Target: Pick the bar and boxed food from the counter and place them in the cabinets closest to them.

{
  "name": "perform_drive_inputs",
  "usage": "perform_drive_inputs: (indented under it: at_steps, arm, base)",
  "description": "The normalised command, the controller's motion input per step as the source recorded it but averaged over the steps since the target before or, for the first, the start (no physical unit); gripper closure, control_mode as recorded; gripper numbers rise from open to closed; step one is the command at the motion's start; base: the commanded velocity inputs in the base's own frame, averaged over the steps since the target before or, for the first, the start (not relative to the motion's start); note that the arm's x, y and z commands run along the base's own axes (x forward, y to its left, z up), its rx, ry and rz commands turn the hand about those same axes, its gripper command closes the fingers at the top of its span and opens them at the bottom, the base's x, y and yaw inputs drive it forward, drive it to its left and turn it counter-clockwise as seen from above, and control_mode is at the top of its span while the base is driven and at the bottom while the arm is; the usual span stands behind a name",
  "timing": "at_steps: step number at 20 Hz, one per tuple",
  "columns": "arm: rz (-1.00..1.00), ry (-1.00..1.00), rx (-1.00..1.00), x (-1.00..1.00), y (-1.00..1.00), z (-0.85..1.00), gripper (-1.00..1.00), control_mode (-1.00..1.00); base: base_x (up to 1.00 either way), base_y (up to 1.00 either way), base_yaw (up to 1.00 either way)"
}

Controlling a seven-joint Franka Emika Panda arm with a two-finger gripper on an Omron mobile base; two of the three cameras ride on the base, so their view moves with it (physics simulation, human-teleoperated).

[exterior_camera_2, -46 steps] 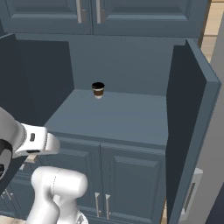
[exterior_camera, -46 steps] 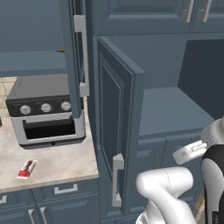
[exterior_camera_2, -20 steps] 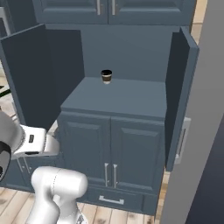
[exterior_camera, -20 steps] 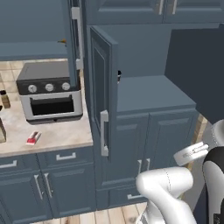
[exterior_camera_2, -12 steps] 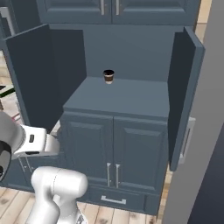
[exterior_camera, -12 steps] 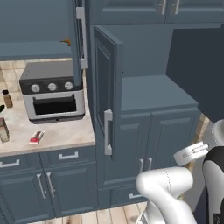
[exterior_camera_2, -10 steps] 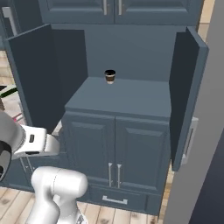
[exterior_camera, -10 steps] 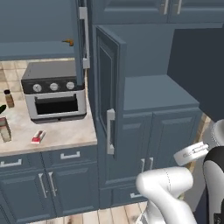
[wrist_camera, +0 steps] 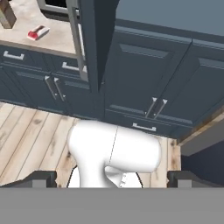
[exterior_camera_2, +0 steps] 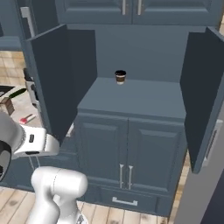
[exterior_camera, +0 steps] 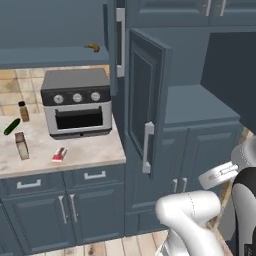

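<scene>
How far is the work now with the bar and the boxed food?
Done: the cabinet doors stand open. In hand: nothing; the gripper is open and empty, hanging low before the lower cabinets. Left: both items. The bar and the boxed food lie on the counter, in front of and left of the toaster oven.
</scene>
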Motion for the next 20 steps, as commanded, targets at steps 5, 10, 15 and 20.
perform_drive_inputs:
  at_steps: [5,10,15,20]
  arm:
    - [0.00,0.00,0.00,0.00,0.00,0.00,-1.00,1.00]
    - [0.00,0.00,0.00,0.00,0.00,0.00,-1.00,1.00]
    - [0.00,0.00,0.00,0.00,0.00,0.00,-1.00,1.00]
    - [0.00,0.00,0.00,0.00,0.00,0.00,-1.00,1.00]
  base:
    - [-0.24,0.42,0.00]
    - [-0.21,0.45,0.00]
    - [-0.19,0.48,0.00]
    - [-0.15,0.53,0.00]
